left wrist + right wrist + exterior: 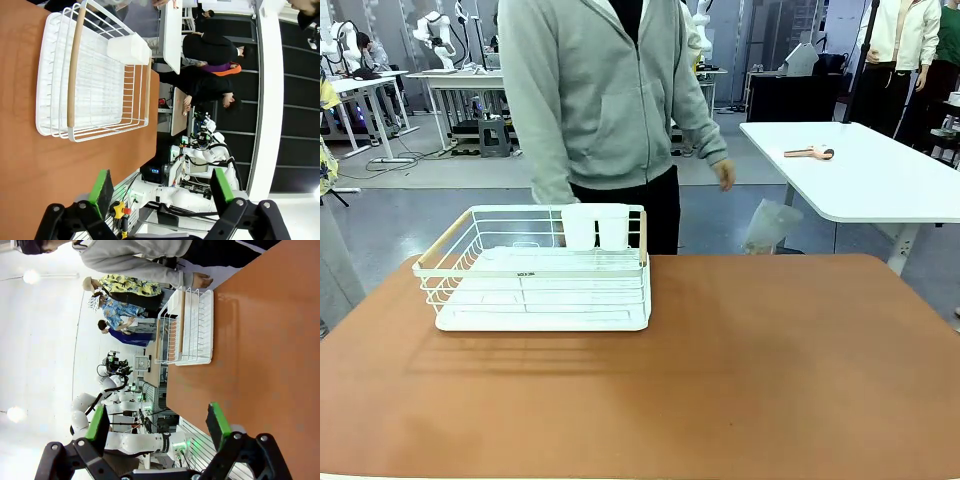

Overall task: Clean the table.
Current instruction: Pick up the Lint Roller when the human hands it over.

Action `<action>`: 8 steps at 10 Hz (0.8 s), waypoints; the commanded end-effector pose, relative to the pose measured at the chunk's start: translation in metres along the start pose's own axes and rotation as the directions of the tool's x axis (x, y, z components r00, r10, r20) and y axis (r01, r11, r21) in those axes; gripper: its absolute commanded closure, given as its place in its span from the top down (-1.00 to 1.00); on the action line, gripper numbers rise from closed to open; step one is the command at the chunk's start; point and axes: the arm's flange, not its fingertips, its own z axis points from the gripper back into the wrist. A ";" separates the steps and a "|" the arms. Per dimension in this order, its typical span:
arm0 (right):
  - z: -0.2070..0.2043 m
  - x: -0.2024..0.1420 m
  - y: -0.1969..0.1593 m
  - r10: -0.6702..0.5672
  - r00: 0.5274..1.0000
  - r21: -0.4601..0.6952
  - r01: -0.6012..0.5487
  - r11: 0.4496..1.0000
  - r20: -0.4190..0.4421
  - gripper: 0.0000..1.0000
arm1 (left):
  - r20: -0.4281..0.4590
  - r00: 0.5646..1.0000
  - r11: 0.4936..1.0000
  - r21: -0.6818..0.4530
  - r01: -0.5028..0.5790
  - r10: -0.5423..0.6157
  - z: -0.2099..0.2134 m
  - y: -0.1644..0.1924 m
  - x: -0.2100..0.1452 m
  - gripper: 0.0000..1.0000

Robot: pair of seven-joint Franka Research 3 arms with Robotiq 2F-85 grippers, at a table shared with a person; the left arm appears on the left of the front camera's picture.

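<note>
The reddish-brown table (pixel 740 370) spreads across the front view, with a white wire dish rack (pixel 542 270) on its left half. The rack holds a white cup holder (pixel 595 226) at its far edge. In the left wrist view my left gripper (pixel 162 187) is open, its green pads wide apart over the table's edge (pixel 30 165), and the rack (pixel 95 75) lies ahead. In the right wrist view my right gripper (pixel 157 425) is open as well, above the table (pixel 260 355), with the rack (pixel 187 327) farther off. Nothing sits between either pair of fingers.
A person in a grey hoodie (pixel 600 100) stands at the far side behind the rack, one hand (pixel 724 175) hanging by the table's far edge. A white table (pixel 865 170) with a small brush (pixel 810 152) stands at the back right. Other people stand farther off.
</note>
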 end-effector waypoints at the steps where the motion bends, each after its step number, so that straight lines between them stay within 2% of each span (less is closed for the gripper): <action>1: 0.000 -0.001 0.002 -0.004 1.000 0.008 0.004 1.000 0.001 1.00 | -0.009 1.000 1.000 0.002 0.010 -0.010 0.003 0.001 -0.003 1.00; 8: 0.000 -0.001 0.002 -0.004 1.000 0.008 0.004 1.000 0.001 1.00 | -0.009 1.000 1.000 0.002 0.010 -0.010 0.003 0.001 -0.003 1.00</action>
